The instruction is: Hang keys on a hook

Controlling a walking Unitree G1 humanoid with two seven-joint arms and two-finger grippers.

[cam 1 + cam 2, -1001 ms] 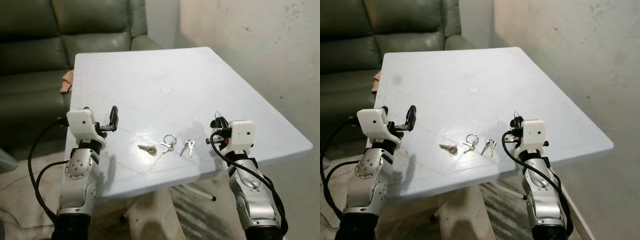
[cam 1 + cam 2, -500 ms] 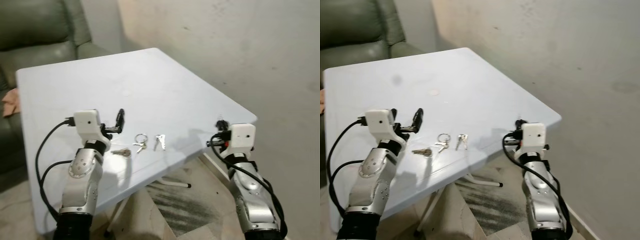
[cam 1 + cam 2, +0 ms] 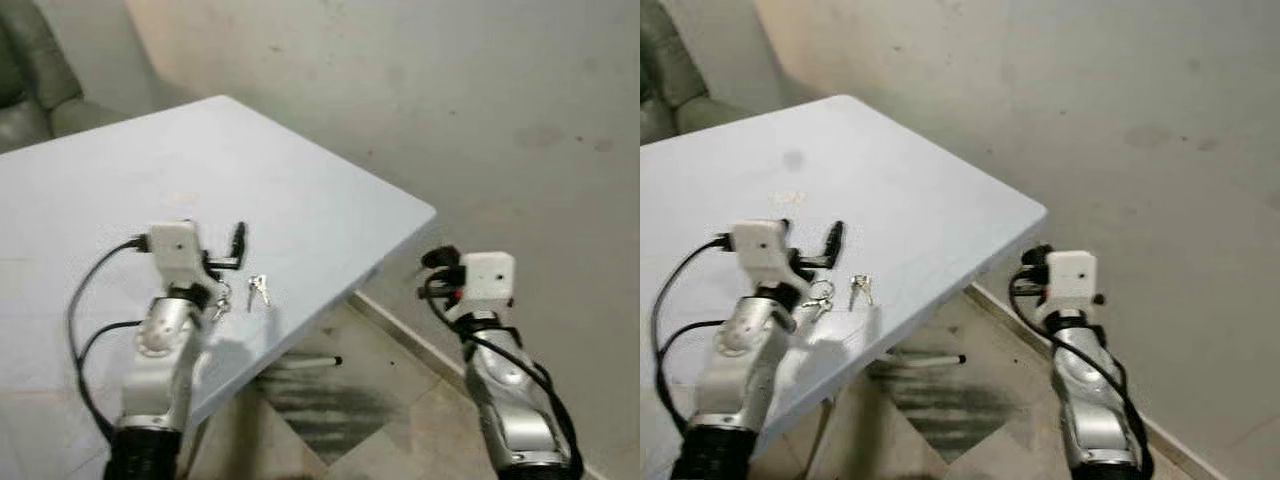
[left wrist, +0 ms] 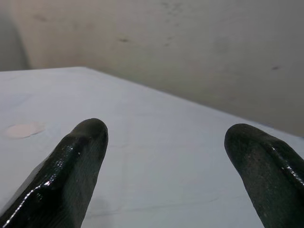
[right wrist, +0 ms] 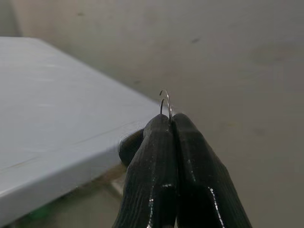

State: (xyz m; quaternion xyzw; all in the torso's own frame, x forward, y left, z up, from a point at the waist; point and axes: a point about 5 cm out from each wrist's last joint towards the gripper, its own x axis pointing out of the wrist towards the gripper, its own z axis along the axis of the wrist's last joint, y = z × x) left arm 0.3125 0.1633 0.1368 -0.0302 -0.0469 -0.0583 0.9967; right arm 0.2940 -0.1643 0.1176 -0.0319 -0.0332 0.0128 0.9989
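Since a second ago your head camera has swung round to the right, so the sofa has mostly slid out of frame and bare wall now stands behind the bench; the keys themselves have not shifted on the bench. Starting at the left, your left gripper hovers above the bench's near edge with its jaws wide and nothing between them, as the left wrist view confirms. Just below and beside it lie the loose keys and a key ring, close to that same edge. Past the bench's corner, out over the floor, your right gripper has its jaws pressed together on a thin wire ring that pokes out above the tips. I can't see a hook in any view. Judge the keys as light, hard and slick metal that will swing and jangle from the ring, so you should hold the ring itself, not a blade, and leave enough of the loop standing proud of the jaws to slip over a hook. A thin wire pinched at the very tips could twist or slide out if you turn quickly.
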